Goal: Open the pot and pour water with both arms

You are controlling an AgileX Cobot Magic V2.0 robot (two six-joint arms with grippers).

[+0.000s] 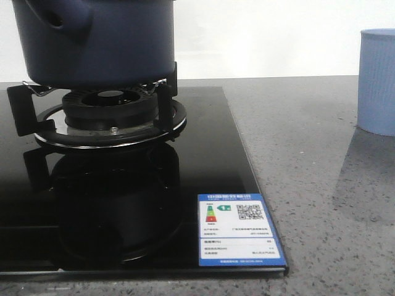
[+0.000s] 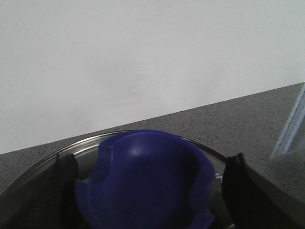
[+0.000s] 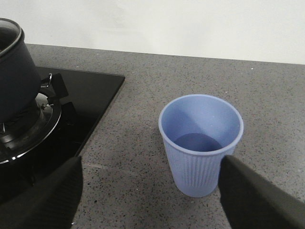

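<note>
Navy-blue, the pot (image 1: 92,43) sat on the burner grate (image 1: 105,114) of the black glass stove (image 1: 203,154). Above its glass lid (image 2: 200,145), the left hand (image 2: 147,191) stood open around the blue knob (image 2: 143,176), whether touching I cannot tell. Over the grey table (image 3: 143,143), the right hand (image 3: 152,191) gaped, empty, near the light blue cup (image 3: 200,143).

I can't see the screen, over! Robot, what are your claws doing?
Left claw open around lid knob. Right claw open near cup. Pot on burner, lid on. Nothing blocking.
</note>
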